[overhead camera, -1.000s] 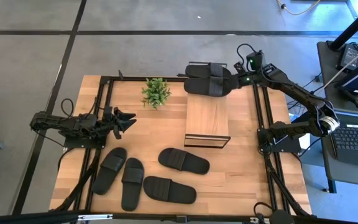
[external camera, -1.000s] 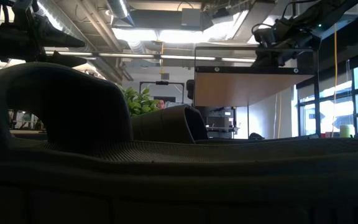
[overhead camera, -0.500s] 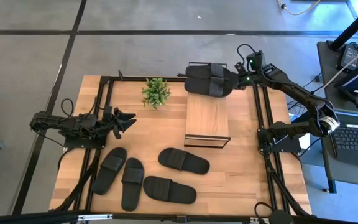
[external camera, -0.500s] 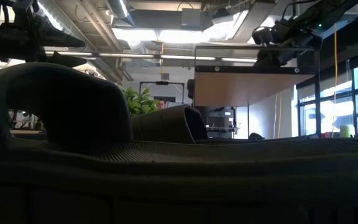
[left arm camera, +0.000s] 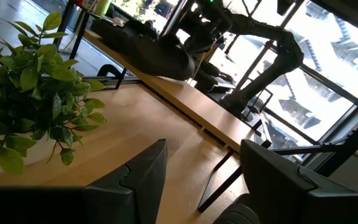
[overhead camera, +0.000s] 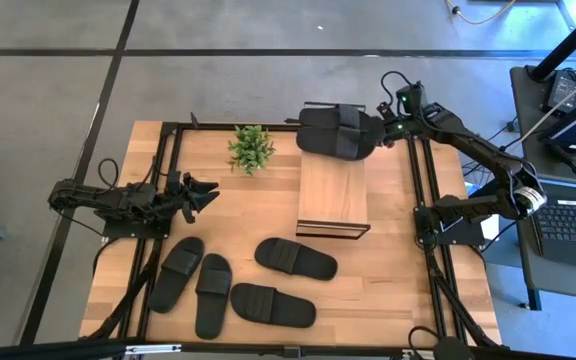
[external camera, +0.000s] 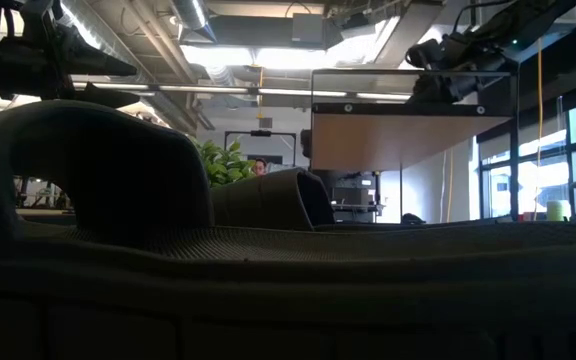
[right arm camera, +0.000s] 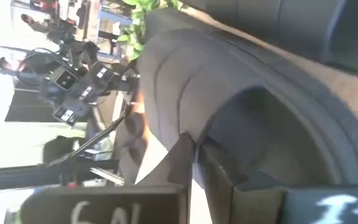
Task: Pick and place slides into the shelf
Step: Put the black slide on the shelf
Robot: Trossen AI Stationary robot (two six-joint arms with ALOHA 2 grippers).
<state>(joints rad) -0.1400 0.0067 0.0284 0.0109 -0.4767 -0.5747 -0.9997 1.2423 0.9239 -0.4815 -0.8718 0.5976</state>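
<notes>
Two black slides (overhead camera: 336,132) lie crosswise on the far end of the shelf (overhead camera: 333,195), a narrow rack with a wood top and a black frame. My right gripper (overhead camera: 381,128) is at their right end, shut on one slide (right arm camera: 185,81). Several more slides (overhead camera: 238,282) rest sole-down on the table near its front left. My left gripper (overhead camera: 206,192) hovers open and level at the table's left side, pointing toward the shelf and holding nothing. My right gripper pinches the edge of the slide's wide strap (right arm camera: 188,127) between its two fingers, at the strap's opening. It comes from the table's right side, slanting slightly down. The slide rests on the shelf's far end; how much of it is lifted is hidden.
A small potted plant (overhead camera: 250,148) stands on the table left of the shelf's far end. Black frame rails (overhead camera: 168,160) run along the table's left and right sides. A slide (external camera: 98,180) fills the low view's foreground. Bare wood lies between the shelf and the right rail.
My right gripper has rolled at the wrist while staying over the shelf's far end, and the slide in its hold has turned a little with it. The shelf has shifted slightly.
</notes>
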